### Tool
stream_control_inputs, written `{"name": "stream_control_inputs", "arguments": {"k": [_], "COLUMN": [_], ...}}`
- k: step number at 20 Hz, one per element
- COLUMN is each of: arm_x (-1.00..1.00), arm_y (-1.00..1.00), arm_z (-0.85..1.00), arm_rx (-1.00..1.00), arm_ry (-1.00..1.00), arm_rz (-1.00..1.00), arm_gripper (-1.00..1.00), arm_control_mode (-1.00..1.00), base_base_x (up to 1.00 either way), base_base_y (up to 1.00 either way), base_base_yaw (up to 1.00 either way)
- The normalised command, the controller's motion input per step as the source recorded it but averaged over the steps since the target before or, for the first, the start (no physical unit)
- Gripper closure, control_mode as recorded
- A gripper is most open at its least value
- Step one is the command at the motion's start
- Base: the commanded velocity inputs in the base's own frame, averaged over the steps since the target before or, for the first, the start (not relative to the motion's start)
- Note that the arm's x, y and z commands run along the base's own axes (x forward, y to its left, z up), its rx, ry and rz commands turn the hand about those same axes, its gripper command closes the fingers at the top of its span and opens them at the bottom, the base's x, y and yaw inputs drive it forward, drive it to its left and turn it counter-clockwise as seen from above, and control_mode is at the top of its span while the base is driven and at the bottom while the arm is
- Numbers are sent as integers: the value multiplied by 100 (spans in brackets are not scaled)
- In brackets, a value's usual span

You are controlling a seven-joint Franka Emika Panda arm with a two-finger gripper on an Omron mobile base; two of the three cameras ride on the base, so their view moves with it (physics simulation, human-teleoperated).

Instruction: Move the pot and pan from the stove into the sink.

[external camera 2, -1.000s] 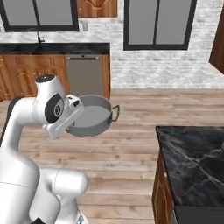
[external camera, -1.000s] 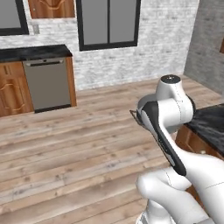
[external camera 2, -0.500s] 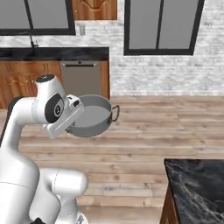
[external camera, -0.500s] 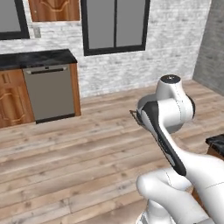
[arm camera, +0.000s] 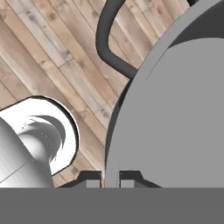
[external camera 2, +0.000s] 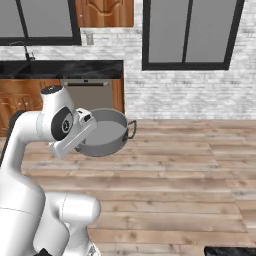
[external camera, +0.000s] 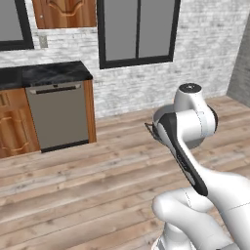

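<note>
- Hanging in the air above the wooden floor (external camera 2: 190,165), the pot (external camera 2: 105,132) sits in front of the arm's upper joint in the right base view, clear of any table.
- The pot is grey metal with low straight walls; its open mouth tilts toward the camera, and one dark loop handle (external camera 2: 132,129) sticks out on its right side.
- In the hand view the pot's rim and wall (arm camera: 175,109) run up from the bottom edge, and a loop handle (arm camera: 109,39) curves at the top, with floor planks behind it.
- The gripper (arm camera: 111,180) pinches the pot's wall: the jaws are pressed close on the thin rim, one dark tip on each side of it.
- In the left base view the white arm (external camera: 188,127) blocks most of the pot; just a thin dark edge pokes out at its left.
- Far behind the pot, against the white brick wall, stands a steel dishwasher (external camera 2: 90,95) under a black marble table (external camera 2: 65,69).
- Wooden cabinets (external camera 2: 20,102) flank the dishwasher on the left, and a thin curved faucet (external camera 2: 25,50) rises at the far left of that table.
- Dark-framed windows (external camera 2: 187,32) and a wooden wall cabinet (external camera 2: 104,12) sit higher on the wall.
- A corner of another black marble table (external camera 2: 230,250) shows near, at the lower right.
</note>
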Motion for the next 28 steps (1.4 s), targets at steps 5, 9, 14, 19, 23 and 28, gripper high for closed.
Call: {"name": "stream_control_inputs", "arguments": {"k": [5, 9, 14, 19, 23, 28], "arm_x": [0, 0, 0, 0, 0, 0], "arm_y": [0, 0, 0, 0, 0, 0], "arm_z": [0, 0, 0, 0, 0, 0], "arm_rx": [0, 0, 0, 0, 0, 0], "arm_ry": [0, 0, 0, 0, 0, 0], "arm_rz": [0, 0, 0, 0, 0, 0], "arm_gripper": [100, 100, 100, 100, 100, 100], "arm_control_mode": [100, 100, 100, 100, 100, 100], "base_base_x": [90, 91, 93, 94, 94, 93], "base_base_y": [24, 23, 23, 21, 19, 14], "base_base_yaw": [0, 0, 0, 0, 0, 0]}}
